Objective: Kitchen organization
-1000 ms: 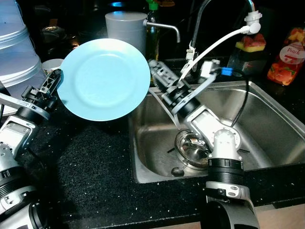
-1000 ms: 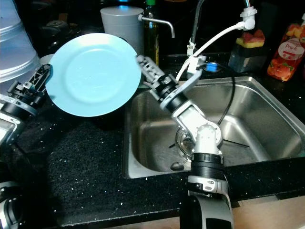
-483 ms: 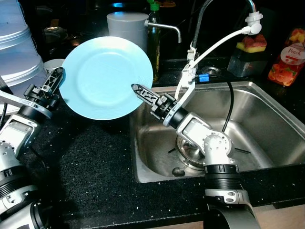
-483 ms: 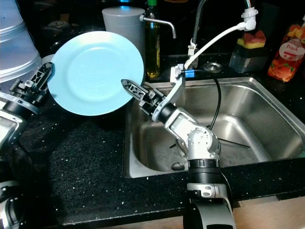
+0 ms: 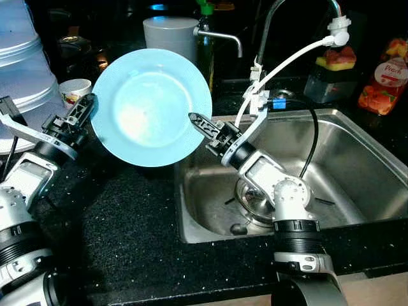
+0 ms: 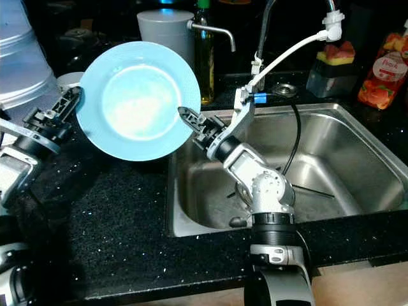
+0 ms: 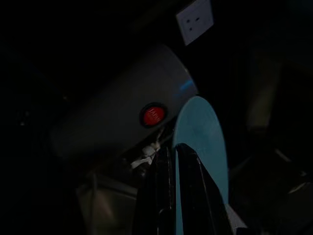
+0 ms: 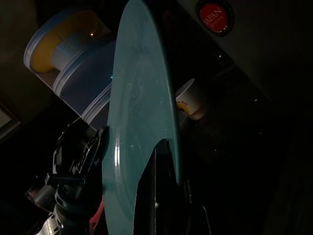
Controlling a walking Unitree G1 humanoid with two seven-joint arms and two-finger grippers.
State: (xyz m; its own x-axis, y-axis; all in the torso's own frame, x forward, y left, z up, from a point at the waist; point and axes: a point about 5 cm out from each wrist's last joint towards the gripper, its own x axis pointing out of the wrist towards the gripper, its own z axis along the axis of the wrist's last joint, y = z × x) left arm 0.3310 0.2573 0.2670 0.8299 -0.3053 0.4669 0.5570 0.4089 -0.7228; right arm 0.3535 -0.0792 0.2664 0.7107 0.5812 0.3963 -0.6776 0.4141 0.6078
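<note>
A black speckled countertop (image 5: 127, 242) carries a steel sink (image 5: 357, 172), a grey canister (image 5: 169, 35) and a small cup (image 5: 75, 90).

Both head cameras look forward and down from above the black surface (image 5: 127, 242), the sink (image 5: 357, 159) at 3 o'clock, the arms rising from 6. They share almost everything, slightly offset sideways. Each wrist camera sits close behind its own black fingers, looking along them at the blue plate (image 5: 152, 107) edge-on from opposite sides. All four views share the plate and the grey canister (image 6: 164, 29).
</note>
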